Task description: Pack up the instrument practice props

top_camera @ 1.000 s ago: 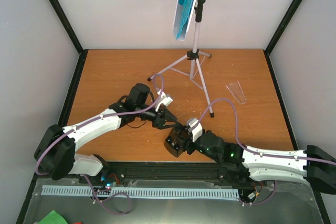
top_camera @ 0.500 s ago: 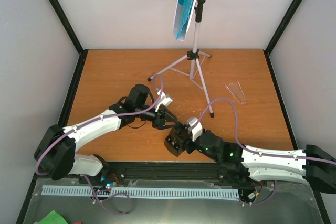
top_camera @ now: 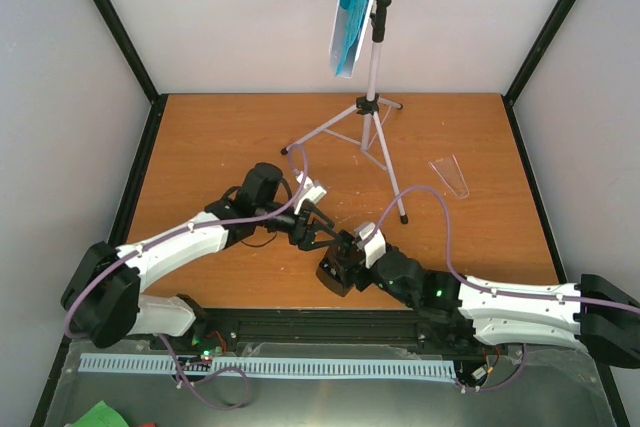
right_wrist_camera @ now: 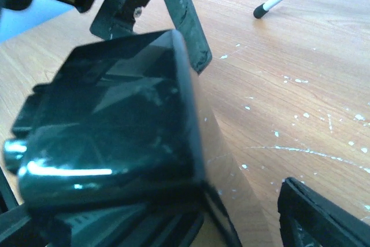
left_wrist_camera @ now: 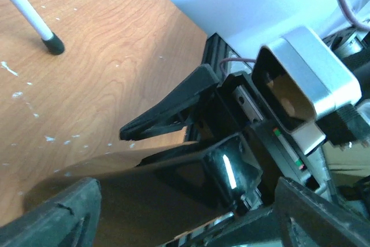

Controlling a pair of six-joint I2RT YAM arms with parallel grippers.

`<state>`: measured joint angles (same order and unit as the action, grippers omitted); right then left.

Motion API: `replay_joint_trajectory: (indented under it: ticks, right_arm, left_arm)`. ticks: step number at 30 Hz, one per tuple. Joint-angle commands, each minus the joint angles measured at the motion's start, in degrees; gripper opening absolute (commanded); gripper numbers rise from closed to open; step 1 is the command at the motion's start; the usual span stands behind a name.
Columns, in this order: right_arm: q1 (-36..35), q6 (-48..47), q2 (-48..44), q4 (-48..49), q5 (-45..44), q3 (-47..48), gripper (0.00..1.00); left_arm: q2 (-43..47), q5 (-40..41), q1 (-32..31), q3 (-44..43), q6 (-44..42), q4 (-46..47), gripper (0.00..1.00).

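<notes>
The black pyramid metronome sits near the table's front edge, where both arms meet. My left gripper reaches it from the left; in the left wrist view its fingers stand wide apart with the metronome between them. My right gripper comes from the right. In the right wrist view the metronome fills the left half of the frame, with bare wood between it and the one finger that shows. The grey tripod music stand stands at the back, cyan sheet-music pages on its tray.
A clear plastic piece lies on the wood at the right. A stand leg ends in a black foot close behind the grippers. The black frame rail runs along the front edge right beside the metronome.
Both grippers' jaws have spread wider around the metronome. The left gripper has shifted slightly away from it. The stand and pages have not moved.
</notes>
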<state>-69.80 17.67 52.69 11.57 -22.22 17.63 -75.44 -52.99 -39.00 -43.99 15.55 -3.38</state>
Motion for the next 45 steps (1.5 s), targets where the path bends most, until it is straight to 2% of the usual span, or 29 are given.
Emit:
replay_joint_trajectory:
  ticks: [1,3,5,10,13,16,19,23,28,31,34,37,41,45]
  right_arm:
    - [-0.16,-1.43,-2.24,-1.77,0.96,1.64,0.90]
    - [-0.07,-2.57,-4.53,-3.52,2.45,2.18,0.97]
    - [-0.07,-3.65,-6.93,-5.81,3.95,3.24,1.00]
    - [0.03,-4.01,-13.35,-11.39,4.73,8.18,1.00]
    - [1.16,0.35,-14.49,-17.45,-1.02,11.81,1.00]
    - [6.06,6.36,-14.88,-23.20,-0.21,13.78,1.00]
    - [16.24,15.58,-14.30,-29.77,5.70,13.11,0.98]
    - [28.45,21.89,-14.23,-31.84,17.53,7.57,0.95]
    - [30.57,25.39,-13.61,-36.89,24.28,4.41,0.88]
    - [30.51,27.92,-15.06,-39.23,27.36,1.65,0.86]
    - [30.49,31.28,-17.36,-37.31,32.44,-2.50,0.80]
    - [30.34,33.98,-17.77,-31.34,37.78,-6.72,0.74]
    - [30.09,34.16,-13.31,-23.86,41.73,-8.24,0.68]
    - [29.95,33.68,-7.31,-15.40,41.51,-6.71,0.64]
  left_arm:
    - [5.66,7.50,-0.55,1.13,2.98,2.63,0.89]
    - [9.23,11.86,-0.55,3.37,5.85,5.22,0.97]
    - [13.34,15.50,-0.55,6.19,8.62,8.62,0.99]
    - [22.67,23.36,-0.54,12.69,13.44,15.64,0.99]
    - [24.81,24.95,-0.59,15.98,14.50,16.52,0.99]
    - [24.31,25.21,-0.56,19.11,16.24,15.67,0.96]
    - [23.74,21.47,-0.59,23.43,18.64,19.03,0.92]
    - [23.77,18.38,-0.59,29.64,19.69,23.85,0.87]
    - [21.91,19.92,-3.95,35.93,21.02,31.49,0.84]
    - [17.96,20.19,-5.60,36.38,20.57,34.68,0.82]
    - [14.08,20.12,-5.98,35.31,18.53,35.87,0.81]
    - [11.30,20.35,-6.00,34.39,16.39,36.27,0.80]
    - [9.21,22.67,-5.99,33.09,13.47,34.78,0.80]
    - [8.45,23.74,-5.99,33.34,12.08,35.49,0.79]
